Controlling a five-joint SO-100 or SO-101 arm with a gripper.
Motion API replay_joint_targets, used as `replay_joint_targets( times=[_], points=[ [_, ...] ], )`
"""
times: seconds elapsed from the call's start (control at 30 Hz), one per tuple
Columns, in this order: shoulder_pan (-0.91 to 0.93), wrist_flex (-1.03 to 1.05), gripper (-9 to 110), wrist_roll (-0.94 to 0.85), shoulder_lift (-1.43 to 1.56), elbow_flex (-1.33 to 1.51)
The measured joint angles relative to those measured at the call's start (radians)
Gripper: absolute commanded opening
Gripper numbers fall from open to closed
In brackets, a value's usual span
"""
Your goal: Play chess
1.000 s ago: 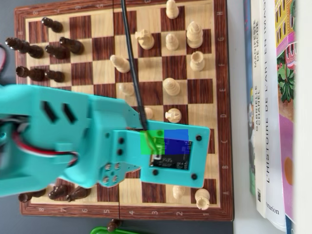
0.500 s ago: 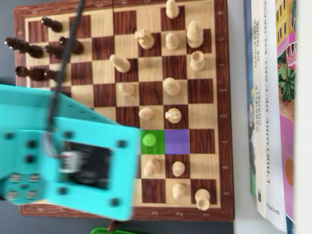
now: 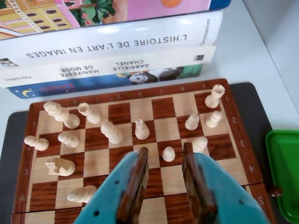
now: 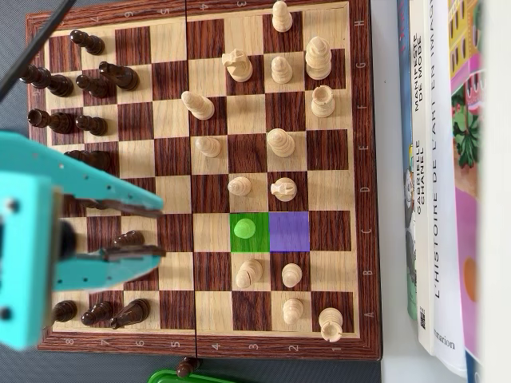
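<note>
From my seat, the chessboard (image 4: 363,159) fills most of the worktop, with a stack of books (image 4: 439,175) off at its three o'clock in the overhead view. My gripper (image 3: 166,161) hangs over the board with its jaws wide and holding nothing. In the wrist view, the pawn (image 3: 168,153) stands between the jaws at twelve o'clock; overhead it sits on the green-marked square (image 4: 245,228), a purple square (image 4: 289,231) just at its three o'clock. I judge that the pawn is light, stiff wood, smooth and tippy, so I'd pinch low on the body below the round head.
</note>
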Motion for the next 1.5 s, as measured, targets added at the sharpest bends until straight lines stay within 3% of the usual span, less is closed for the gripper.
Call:
replay_joint_targets(
  times=[0.37,0.93,1.5],
  points=[
    [-0.107,-0.212,12,0.000,0.241,0.308],
    [-0.126,-0.221,12,0.000,0.643,0.588],
    [-0.173,-0.222,12,0.000,0.810,0.773]
  ],
)
